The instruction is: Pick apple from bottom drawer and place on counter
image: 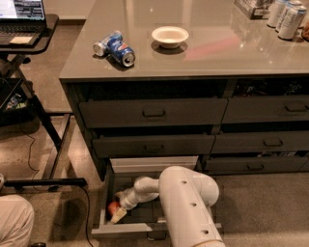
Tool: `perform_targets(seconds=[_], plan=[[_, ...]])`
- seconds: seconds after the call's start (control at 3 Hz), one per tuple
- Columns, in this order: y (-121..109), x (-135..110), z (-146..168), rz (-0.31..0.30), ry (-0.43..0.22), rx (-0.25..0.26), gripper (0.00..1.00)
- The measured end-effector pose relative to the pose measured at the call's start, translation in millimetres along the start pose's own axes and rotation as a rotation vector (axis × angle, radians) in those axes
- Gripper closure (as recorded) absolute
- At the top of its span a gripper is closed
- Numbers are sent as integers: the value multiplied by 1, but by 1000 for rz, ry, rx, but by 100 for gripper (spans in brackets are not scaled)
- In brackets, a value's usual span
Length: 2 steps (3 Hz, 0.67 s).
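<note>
The counter [217, 53], a glossy grey-brown slab, fills the upper picture; its right and far edges are cut off. Below it, the white robot arm [188, 207] rises from the bottom edge, where its base is cut off, and covers much of the open bottom drawer [124, 231]. Only the left part of that drawer's inside shows. The shallower drawers [152, 113] above stand slightly ajar, with dark gaps over them. At the upper left, a black desk [36, 41] carries a laptop [21, 12], cut off by the frame. A beige shape [14, 219] at the lower left corner is too partial to identify. On the counter sit a white bowl [170, 36] and, just left of it, two blue cans [116, 47] on their sides; more cans [289, 17] stand half out of view at the top right. The tool [118, 216] reaches down into the bottom drawer's left front corner. The apple [113, 208] lies there right against it. I cannot tell whether the tool is spread or pinching it.
</note>
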State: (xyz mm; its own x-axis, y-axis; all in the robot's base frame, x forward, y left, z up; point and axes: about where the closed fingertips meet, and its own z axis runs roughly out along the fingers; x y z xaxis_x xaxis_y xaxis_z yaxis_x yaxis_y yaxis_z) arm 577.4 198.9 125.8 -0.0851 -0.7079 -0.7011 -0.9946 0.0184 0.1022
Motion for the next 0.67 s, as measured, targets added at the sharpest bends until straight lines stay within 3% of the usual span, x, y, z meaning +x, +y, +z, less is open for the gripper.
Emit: perform_targets(seconds=[0.67], plan=[[-1, 8, 0, 17, 2, 14, 66]])
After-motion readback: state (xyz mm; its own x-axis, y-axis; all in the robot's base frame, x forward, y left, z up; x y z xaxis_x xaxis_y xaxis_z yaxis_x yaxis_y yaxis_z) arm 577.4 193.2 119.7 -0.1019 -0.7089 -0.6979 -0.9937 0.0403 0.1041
